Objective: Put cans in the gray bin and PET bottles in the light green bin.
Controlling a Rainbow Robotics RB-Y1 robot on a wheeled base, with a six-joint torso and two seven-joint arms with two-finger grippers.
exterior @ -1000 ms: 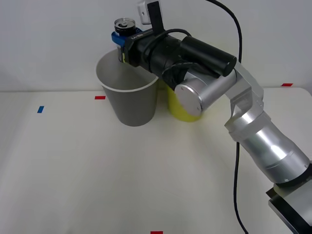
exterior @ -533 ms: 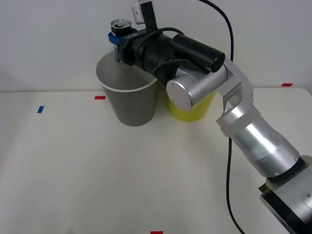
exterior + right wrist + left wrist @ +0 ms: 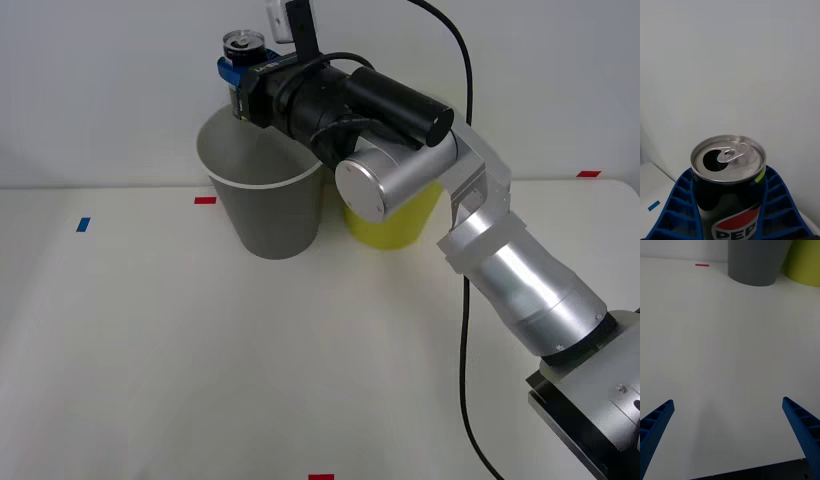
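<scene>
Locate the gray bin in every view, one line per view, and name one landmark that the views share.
Front view: the gray bin stands at upper centre on the table, under the can held by the right gripper.
Right wrist view: not in it.
Left wrist view: the bin's lower body is at the top edge.
Shared landmark: the light green bin stands close beside it.

The front camera looks from above, forward and down, at the white table (image 3: 150,350) and sees both bins against the wall. The right wrist camera sits very close behind the Pepsi can (image 3: 728,176), which stands between its blue fingers (image 3: 677,204). The left wrist camera looks low across the table between its spread fingers (image 3: 657,423), far from the gray bin (image 3: 756,262) and light green bin (image 3: 805,262), which the front view shares.
</scene>
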